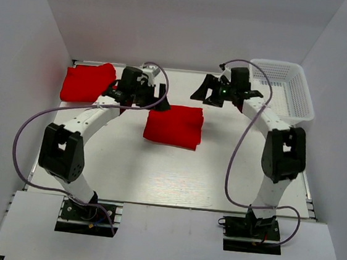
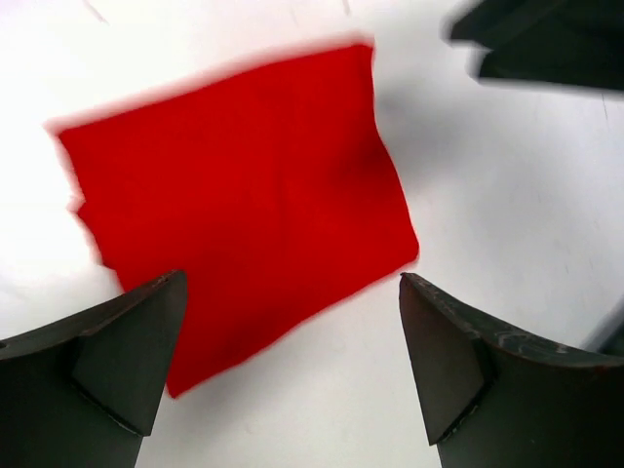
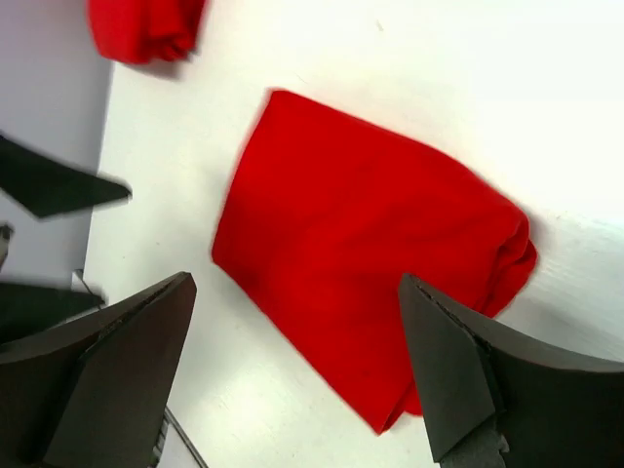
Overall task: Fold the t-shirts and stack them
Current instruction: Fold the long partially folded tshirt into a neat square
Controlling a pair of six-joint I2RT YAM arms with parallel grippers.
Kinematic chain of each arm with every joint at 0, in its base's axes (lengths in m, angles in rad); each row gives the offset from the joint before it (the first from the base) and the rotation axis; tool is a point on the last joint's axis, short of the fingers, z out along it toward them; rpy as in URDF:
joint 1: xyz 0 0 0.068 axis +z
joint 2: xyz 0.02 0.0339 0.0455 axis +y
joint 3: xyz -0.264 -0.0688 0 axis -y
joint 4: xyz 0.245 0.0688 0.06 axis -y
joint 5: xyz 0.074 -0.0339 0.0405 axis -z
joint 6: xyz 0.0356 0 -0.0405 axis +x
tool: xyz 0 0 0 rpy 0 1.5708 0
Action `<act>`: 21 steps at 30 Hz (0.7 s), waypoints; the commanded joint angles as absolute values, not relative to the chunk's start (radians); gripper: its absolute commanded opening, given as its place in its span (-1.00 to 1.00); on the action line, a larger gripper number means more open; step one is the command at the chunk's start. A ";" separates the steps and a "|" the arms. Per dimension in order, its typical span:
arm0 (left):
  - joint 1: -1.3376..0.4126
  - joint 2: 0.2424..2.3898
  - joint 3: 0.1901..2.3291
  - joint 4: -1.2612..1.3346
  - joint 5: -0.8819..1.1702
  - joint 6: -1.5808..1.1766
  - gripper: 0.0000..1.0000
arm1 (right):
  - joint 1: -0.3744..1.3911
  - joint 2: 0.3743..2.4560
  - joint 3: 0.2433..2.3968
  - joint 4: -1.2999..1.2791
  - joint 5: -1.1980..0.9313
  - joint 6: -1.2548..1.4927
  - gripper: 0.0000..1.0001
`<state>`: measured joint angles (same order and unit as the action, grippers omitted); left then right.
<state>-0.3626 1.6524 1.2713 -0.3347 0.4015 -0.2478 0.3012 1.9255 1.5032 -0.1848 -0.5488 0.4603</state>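
One red t-shirt (image 1: 174, 125) lies folded into a rectangle in the middle of the table. A second red t-shirt (image 1: 88, 82) sits folded at the back left. My left gripper (image 1: 160, 96) hovers open just behind the middle shirt's left corner. In the left wrist view the shirt (image 2: 244, 185) lies flat beyond the spread fingers (image 2: 292, 327), which hold nothing. My right gripper (image 1: 200, 90) hangs open behind the shirt's right corner. The right wrist view shows the same shirt (image 3: 370, 244) below the empty gripper (image 3: 292, 336), and the other shirt (image 3: 146, 24) at the top left.
A white mesh basket (image 1: 300, 103) stands at the back right, beside the right arm. White walls close in the table on the left, back and right. The two grippers face each other above the table's back half, a short gap apart.
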 commanded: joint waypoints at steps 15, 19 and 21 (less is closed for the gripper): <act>-0.333 1.841 1.400 -0.451 0.176 -0.209 0.76 | 0.296 1.554 1.284 -0.302 -0.468 0.335 0.81; -0.333 1.914 1.420 -0.491 0.144 -0.218 0.60 | 0.298 1.543 1.272 -0.302 -0.466 0.333 0.81; -0.333 1.940 1.420 -0.500 0.114 -0.218 0.58 | 0.298 1.542 1.259 -0.301 -0.462 0.327 0.81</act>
<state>-0.3359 1.9427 1.3777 -0.4725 0.1616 -0.2176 0.3012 1.5860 1.2751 -0.2996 -0.4725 0.3553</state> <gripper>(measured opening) 0.793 0.904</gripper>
